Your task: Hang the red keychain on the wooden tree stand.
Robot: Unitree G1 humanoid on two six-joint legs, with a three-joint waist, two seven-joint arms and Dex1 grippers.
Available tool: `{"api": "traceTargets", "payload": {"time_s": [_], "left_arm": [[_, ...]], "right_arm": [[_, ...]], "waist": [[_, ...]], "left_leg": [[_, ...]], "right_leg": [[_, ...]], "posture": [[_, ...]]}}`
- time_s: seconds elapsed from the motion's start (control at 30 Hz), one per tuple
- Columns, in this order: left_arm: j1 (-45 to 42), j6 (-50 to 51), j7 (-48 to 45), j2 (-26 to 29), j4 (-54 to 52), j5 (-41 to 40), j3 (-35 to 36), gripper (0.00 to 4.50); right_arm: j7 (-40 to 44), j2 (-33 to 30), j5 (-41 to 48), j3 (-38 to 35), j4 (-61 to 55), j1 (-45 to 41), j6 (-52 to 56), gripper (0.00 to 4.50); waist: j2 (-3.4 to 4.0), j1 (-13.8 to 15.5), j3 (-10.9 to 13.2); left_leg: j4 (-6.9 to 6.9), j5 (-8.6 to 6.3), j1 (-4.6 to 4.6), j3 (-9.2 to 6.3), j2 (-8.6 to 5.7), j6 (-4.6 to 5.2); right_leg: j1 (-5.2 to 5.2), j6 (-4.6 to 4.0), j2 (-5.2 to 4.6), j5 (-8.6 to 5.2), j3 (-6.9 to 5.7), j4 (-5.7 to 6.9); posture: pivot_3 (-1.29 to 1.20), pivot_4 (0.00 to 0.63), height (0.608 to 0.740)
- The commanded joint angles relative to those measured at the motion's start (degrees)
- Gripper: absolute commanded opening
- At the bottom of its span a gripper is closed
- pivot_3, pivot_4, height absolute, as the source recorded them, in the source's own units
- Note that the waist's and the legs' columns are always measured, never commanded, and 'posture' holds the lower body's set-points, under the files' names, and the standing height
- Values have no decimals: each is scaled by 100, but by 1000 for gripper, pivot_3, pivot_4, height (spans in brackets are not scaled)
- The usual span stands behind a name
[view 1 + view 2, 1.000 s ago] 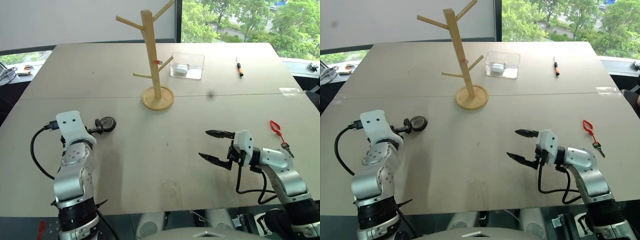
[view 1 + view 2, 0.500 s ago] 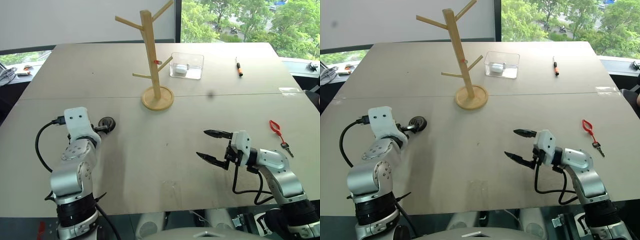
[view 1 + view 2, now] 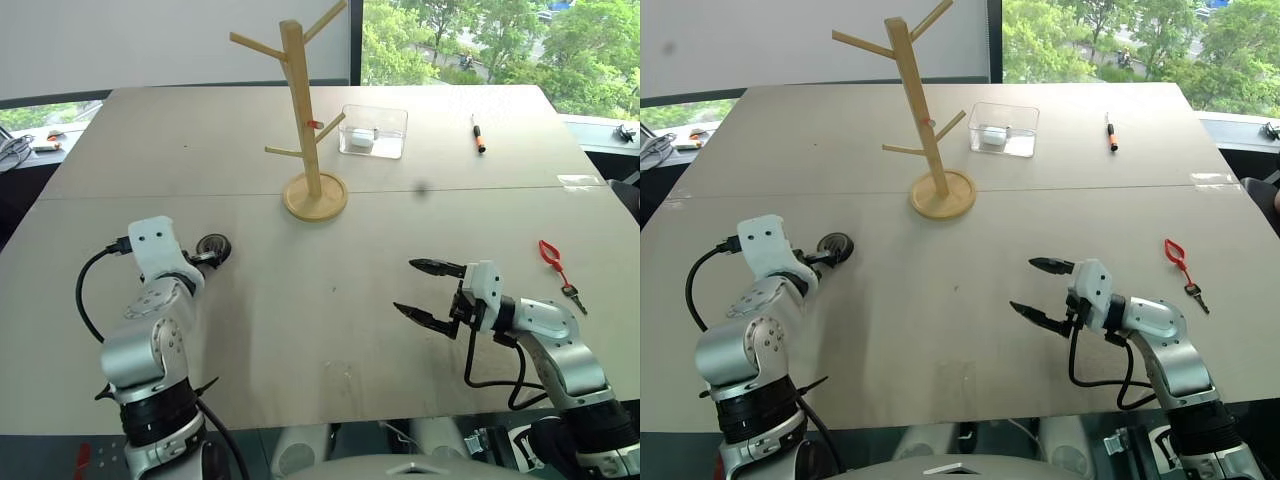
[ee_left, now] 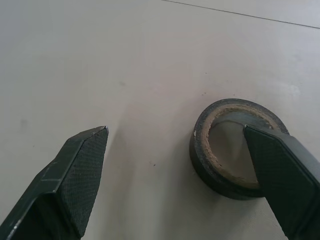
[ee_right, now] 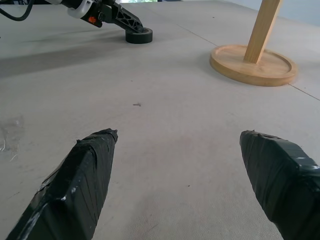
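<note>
Red keychain lying flat on the desk near its right edge, loop toward the far side, thin strap running back to a small dark key. Untouched, just beyond and to the right of the right arm's forearm.

Right end effector hovering low over the desk toward the near middle, pointing left, fingers spread wide with nothing between them. Well apart from the keychain, which sits behind it on the right.

Wooden tree stand upright on its round base at the middle of the desk, on the far half, pegs angled upward and bare; a small red mark visible on the pole beside one peg. Clear plastic box just to the right of the stand, something small and white inside. Black pen-like tool with an orange tip farther right, on the far half of the desk.

Left end effector low over the desk's left side, fingers wide apart. Roll of black tape lying flat there, one fingertip over the roll's hole, the other out beside it on bare desk; not clamped.
</note>
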Motion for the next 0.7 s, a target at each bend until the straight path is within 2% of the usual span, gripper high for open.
{"api": "traceTargets", "payload": {"time_s": [0.03,0.33,0.47,0.57,0.7], "left_arm": [[-75,80,5,72,-24,1,123,4500],[-133,190,-52,306,68,63,65,4500],[-122,248,-87,196,113,-55,195,4500],[-140,286,-82,116,99,-111,257,3655],[-153,318,-82,79,70,-142,278,1901]], "right_arm": [[-26,10,93,-107,-80,-2,-34,4204],[-100,41,84,-90,-105,-1,-1,4204],[-140,38,96,-90,-152,28,46,4204],[-168,30,104,-98,-183,36,84,4244],[-192,28,107,-108,-216,33,125,4244]], "waist": [[0,0,0],[0,-1,0],[0,-1,0],[0,-1,0],[0,-1,0]], "left_leg": [[0,0,0,0,0,0],[0,0,0,1,-1,0],[0,0,0,0,-1,0],[0,0,0,1,-1,0],[0,0,0,0,-1,0]], "right_leg": [[0,0,0,0,0,0],[0,0,-1,0,1,0],[0,0,-1,0,1,0],[0,0,-3,0,3,0],[-1,0,-3,0,3,0]], "posture": [[0,150,740],[0,150,740],[0,150,740],[0,150,740],[0,150,740]]}}
